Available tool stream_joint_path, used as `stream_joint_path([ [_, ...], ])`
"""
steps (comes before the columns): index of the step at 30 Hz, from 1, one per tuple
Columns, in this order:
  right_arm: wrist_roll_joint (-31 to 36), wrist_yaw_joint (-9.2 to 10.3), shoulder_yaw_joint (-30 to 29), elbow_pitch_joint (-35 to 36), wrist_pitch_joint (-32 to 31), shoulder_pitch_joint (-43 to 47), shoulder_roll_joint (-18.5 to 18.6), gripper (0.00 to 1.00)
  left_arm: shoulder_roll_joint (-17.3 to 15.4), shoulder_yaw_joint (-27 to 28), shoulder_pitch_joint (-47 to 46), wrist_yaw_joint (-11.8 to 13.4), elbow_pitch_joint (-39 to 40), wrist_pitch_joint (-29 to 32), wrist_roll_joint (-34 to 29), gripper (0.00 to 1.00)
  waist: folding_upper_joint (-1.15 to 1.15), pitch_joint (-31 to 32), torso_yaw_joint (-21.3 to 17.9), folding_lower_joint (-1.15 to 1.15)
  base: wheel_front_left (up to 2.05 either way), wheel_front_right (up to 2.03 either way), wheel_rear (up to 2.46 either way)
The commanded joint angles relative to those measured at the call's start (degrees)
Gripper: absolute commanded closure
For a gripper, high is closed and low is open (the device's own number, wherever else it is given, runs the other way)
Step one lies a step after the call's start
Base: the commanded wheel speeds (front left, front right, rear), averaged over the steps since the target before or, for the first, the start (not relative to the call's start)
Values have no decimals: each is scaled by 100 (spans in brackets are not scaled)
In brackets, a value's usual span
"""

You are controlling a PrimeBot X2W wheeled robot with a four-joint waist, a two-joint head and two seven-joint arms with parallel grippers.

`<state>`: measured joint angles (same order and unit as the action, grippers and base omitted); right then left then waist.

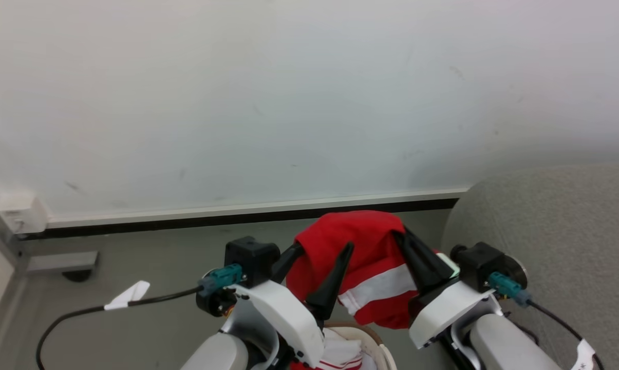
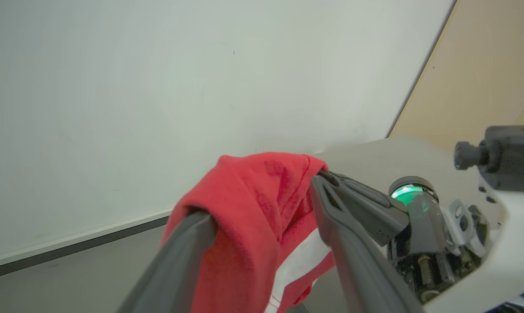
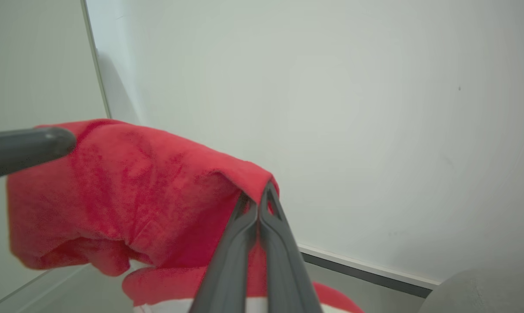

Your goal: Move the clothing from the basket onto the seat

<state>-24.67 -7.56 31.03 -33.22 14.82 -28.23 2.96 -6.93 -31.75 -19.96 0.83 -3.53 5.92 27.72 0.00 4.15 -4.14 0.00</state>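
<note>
garment: the red clothing [image 1: 360, 246] is up in the air right over the basket [image 1: 376, 339], wall on the far side, the seat [image 1: 545, 231] just to the right. White panel hangs on the near side.
right jaws: together, clamped on a fold at the cloth's top right edge, fingertips [image 3: 272, 217] pinching thin fabric. That's the only real grip you've got atm.
left jaws: wide apart, gripping nothing. One finger [image 2: 179, 248] looks tucked under the cloth tho, so the fabric drapes over it like a hook.
basket: low and near, between your two arms. More red/white stuff [image 1: 340, 352] is in there, so imo you're early in the job.
hem: the lowest bit hangs v close to the basket rim. Can't tell if it touches.
step: carry to the seat, right arm doing the work.
how-to 1: slide that left finger down and out to the left first, slowly. If you swing right w/ it hooked, I'd guess it tugs the fold out of the right jaws.
how-to 2: then lift a touch so the hem clears the rim and the seat's rounded left edge.
how-to 3: go right in one smooth arc. No jerks, b/c the pinch looks small and the cloth will swing.
drop spot: well in over the cushion, not on the rounded edge, or it prob slides to the floor.
release: lower till the cloth piles up on the seat, then part the jaws.
</note>
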Motion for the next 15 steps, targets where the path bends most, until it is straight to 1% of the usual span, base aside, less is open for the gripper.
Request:
stream_joint_path([
  [1,48,14,-114,71,30,-12,104,100,-68,4,88,-10,17,-51,-79,0,0,-50,-158,0,0,0,0],
  [5,85,14,-363,238,30,-62,321,100,-115,-26,158,-17,49,-107,-97,0,0,-142,-530,0,0,0,0],
  [15,185,14,-1161,538,26,126,959,100,-183,-227,312,-87,145,-282,-169,0,0,-423,-1756,0,0,0,0],
])
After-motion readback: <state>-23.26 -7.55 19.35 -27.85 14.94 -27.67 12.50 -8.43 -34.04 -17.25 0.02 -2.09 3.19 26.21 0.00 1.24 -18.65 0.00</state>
